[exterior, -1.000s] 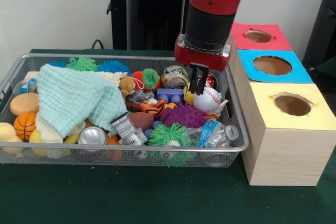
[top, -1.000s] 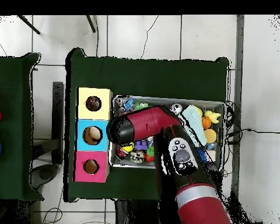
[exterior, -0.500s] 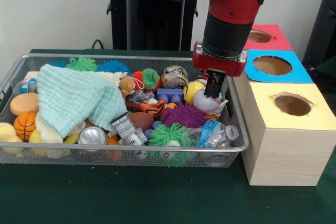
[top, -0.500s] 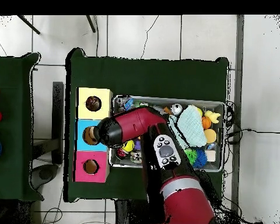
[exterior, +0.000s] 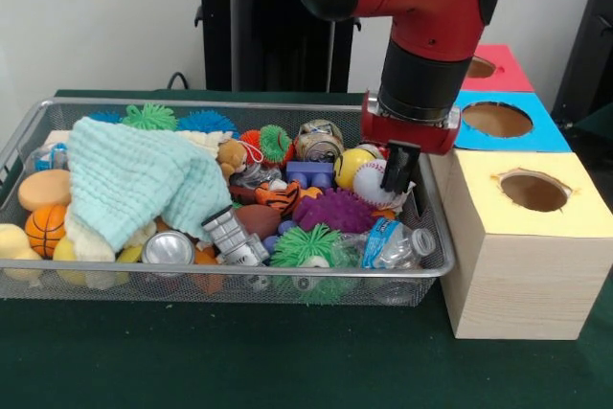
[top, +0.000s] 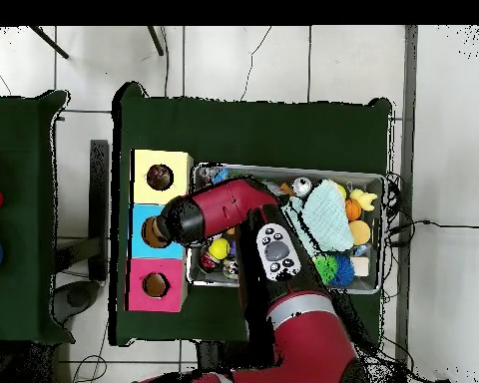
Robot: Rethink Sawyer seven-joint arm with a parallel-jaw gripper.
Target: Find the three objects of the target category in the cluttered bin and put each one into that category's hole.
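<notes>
Wire bin (exterior: 29, 126) heaped with toys, baseball (exterior: 375, 182), cans, green cloth (exterior: 134, 179)

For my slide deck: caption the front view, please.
Sawyer's gripper hangs over the cluttered wire bin's end beside three hole-topped boxes.

Bright even indoor light, soft shadows, no glare, front view slightly soft

A bin (exterior: 19, 141) sat on the table (exterior: 239, 361), with three boxes (exterior: 522, 265) in a row just beside its right end. In the bin, a cloth (exterior: 134, 179) lay on toys at left; a baseball (exterior: 375, 182) lay at right.
</notes>
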